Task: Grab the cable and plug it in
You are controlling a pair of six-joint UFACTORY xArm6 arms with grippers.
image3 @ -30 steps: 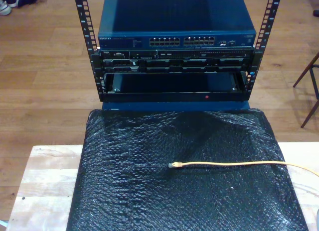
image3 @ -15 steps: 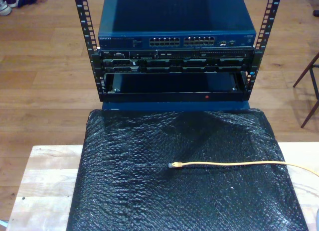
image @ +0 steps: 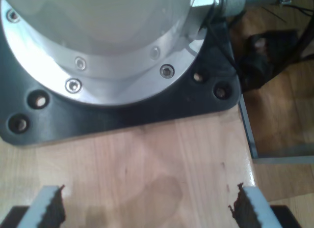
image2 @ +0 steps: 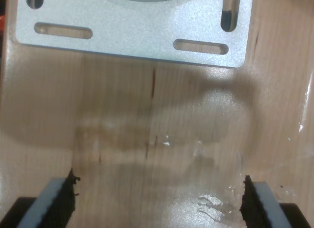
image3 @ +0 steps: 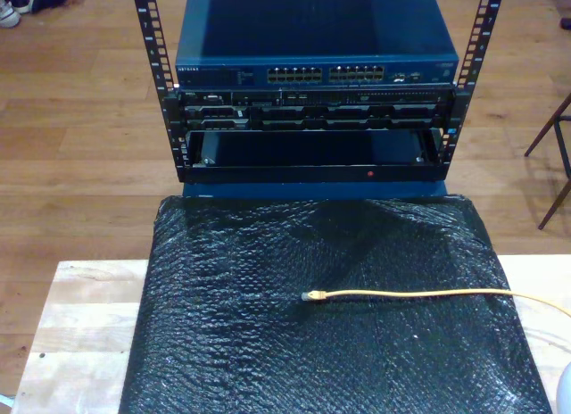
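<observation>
The yellow-orange cable [image3: 419, 293] lies on the black bubble-wrap mat [image3: 232, 343], running in from the exterior view's right edge. Its small plug [image3: 310, 296] rests near the mat's middle, pointing to the exterior view's left. Beyond the mat stands a blue network switch [image3: 312, 39] with two rows of ports [image3: 326, 74]. My first gripper [image: 149, 211] is open over bare wood, facing a silver round flange [image: 98, 46] on a black base plate [image: 122, 112]. My second gripper [image2: 158, 202] is open too, over bare wood below a silver mounting plate [image2: 132, 26]. Nothing sits between either pair of fingers.
The switch sits atop a black rack [image3: 312, 146] with upright rails [image3: 152, 48] and an open bay. The wooden table [image3: 85, 325] shows on both sides of the mat. A pale rounded shape [image3: 564, 387] sits at the exterior view's lower right corner. A chair leg [image3: 558, 155] stands at its right.
A pale rounded shape has come into the exterior view's lower right corner. The cable and plug have not moved.
</observation>
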